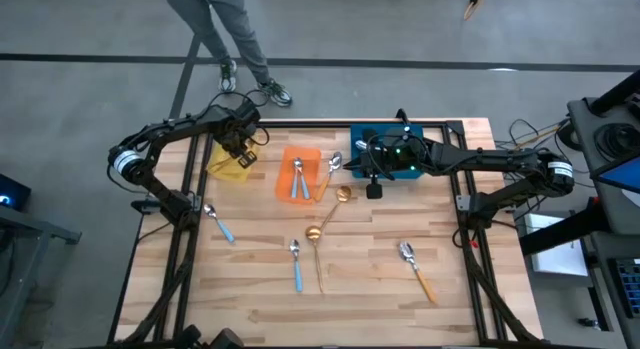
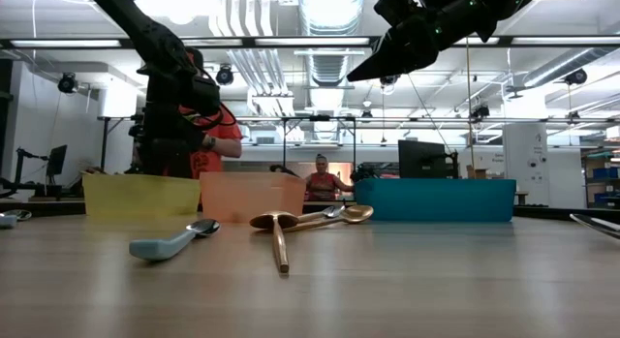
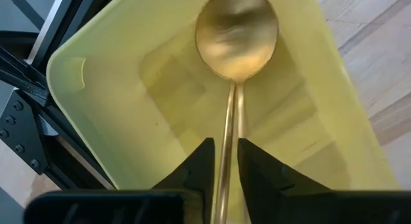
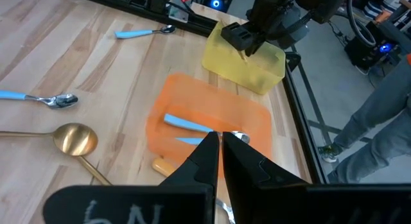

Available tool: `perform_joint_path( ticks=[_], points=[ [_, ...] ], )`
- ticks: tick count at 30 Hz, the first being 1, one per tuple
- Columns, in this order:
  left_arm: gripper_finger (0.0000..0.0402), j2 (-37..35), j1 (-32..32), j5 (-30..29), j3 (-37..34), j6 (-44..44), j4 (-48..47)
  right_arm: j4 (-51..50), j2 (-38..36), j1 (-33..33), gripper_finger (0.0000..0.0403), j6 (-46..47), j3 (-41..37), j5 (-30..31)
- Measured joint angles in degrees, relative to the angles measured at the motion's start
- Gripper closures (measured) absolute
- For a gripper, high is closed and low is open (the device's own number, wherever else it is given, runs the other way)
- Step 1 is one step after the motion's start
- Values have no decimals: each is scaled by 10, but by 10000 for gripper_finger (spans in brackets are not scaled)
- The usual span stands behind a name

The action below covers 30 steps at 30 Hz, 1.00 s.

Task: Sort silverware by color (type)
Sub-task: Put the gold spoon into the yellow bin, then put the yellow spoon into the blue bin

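The left pincer (image 3: 223,161) hangs over the yellow bin (image 3: 122,83) at the far left of the wooden surface (image 1: 370,279), its fingers close on either side of the handle of a gold spoon (image 3: 235,44) whose bowl hangs inside the bin; whether they clamp it or have just let go cannot be told. The right pincer (image 4: 219,149) is held above the surface by the blue bin (image 1: 432,139), fingers together and holding nothing. The orange bin (image 1: 300,174) holds two blue-handled spoons (image 1: 298,179), and another spoon (image 1: 334,166) rests against its side. Loose on the surface lie two gold spoons (image 1: 316,234), a blue-handled spoon (image 1: 296,264) near the middle, another blue-handled spoon (image 1: 218,223) towards the left edge, and an orange-handled spoon (image 1: 417,270) towards the right. A person (image 1: 225,29) stands beyond the far edge.
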Motion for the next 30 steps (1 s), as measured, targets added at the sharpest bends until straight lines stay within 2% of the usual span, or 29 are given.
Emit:
perform_joint_path(
  ticks=[9,16,21,26,30],
  points=[
    [322,-7,-3,0,0,-12,-10,-1,0,0,390,0,0,0],
    [325,-67,-25,0,0,-75,-14,-1,0,0,390,13,0,0],
    [326,-142,-88,1,-12,-118,29,0,0,0,390,71,0,1],
    [326,-215,-184,2,-48,-126,113,-11,0,1,390,207,0,1],
    [326,-260,-256,1,-83,-124,185,-41,5,27,390,305,-9,1]
  ],
)
